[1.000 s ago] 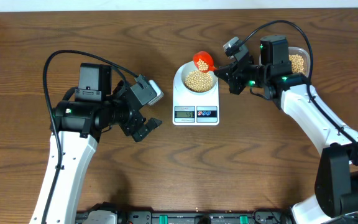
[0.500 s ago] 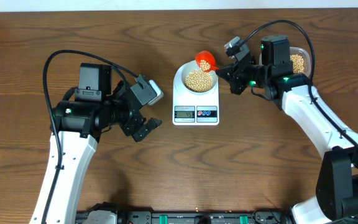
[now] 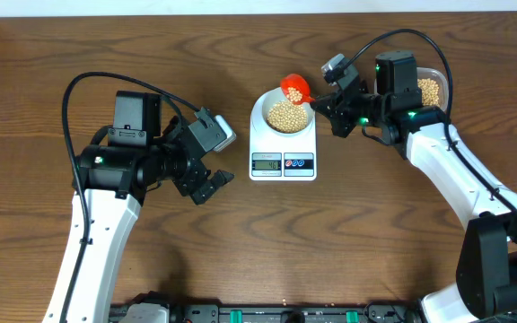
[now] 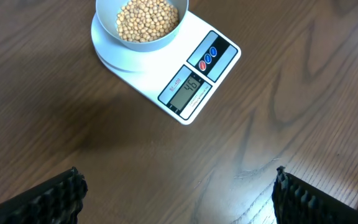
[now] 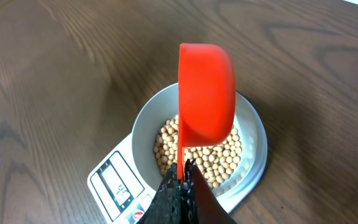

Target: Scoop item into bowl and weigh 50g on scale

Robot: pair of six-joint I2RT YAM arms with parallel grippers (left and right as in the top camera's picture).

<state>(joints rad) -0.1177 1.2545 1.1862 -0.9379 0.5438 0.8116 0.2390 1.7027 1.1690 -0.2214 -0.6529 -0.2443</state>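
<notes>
By the desk's [image 3: 43, 72] far edge, one round bowl [image 4: 143, 46] of beans [image 4: 143, 18] is sitting on one scale [image 4: 194, 78]. The right tool [image 5: 182, 177] is clenching one red scoop [image 5: 207, 93]; the left tool [image 3: 212, 184] is gaping.

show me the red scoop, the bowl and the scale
red scoop [image 5: 207, 93], right wrist view, on the outside of its cup
bowl [image 4: 143, 46], left wrist view, on its near outer wall
scale [image 4: 186, 89], left wrist view, on its display
</notes>
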